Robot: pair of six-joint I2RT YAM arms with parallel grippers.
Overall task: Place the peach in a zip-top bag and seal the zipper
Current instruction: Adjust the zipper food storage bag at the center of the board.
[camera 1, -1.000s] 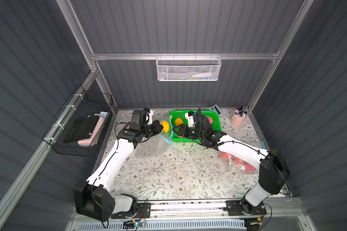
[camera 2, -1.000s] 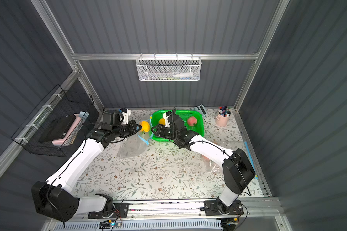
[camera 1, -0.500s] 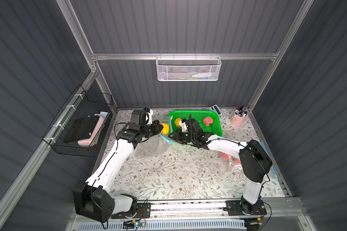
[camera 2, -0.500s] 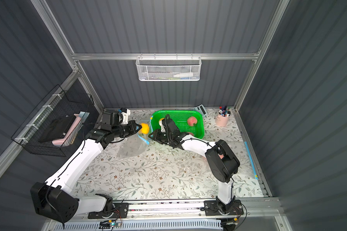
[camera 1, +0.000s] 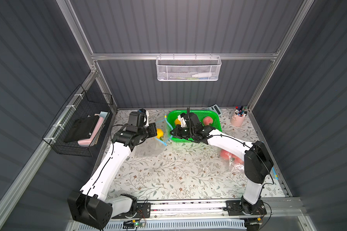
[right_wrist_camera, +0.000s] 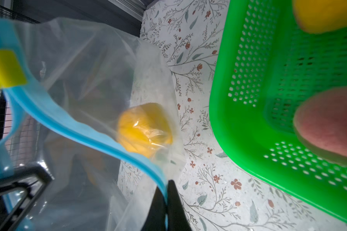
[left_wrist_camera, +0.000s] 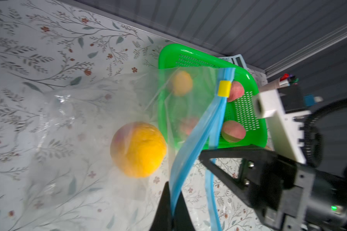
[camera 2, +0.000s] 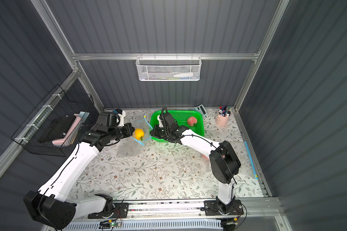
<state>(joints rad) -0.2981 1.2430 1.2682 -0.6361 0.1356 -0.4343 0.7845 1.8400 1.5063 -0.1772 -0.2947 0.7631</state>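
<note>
Showing left gripper [left_wrist_camera: 171,202] and right gripper [right_wrist_camera: 166,192] each clamped on the zip-top bag's [left_wrist_camera: 78,120] blue zipper strip [left_wrist_camera: 202,128] (mouth unsealed), peach [left_wrist_camera: 138,149] apparently inside, yellow slider [left_wrist_camera: 224,89] at the strip's far end, beyond both.

Zip-top bag [left_wrist_camera: 68,120]: clear plastic, crumpled, its mouth raised and its bottom trailing on the table [left_wrist_camera: 48,50].
Peach [left_wrist_camera: 138,149]: we see one round yellow-orange fruit, faintly pink-blushed, lying inside it.
Zipper [left_wrist_camera: 190,148]: blue strips parted, so we call it unsealed; yellow slider [left_wrist_camera: 224,89] at one end.
</note>
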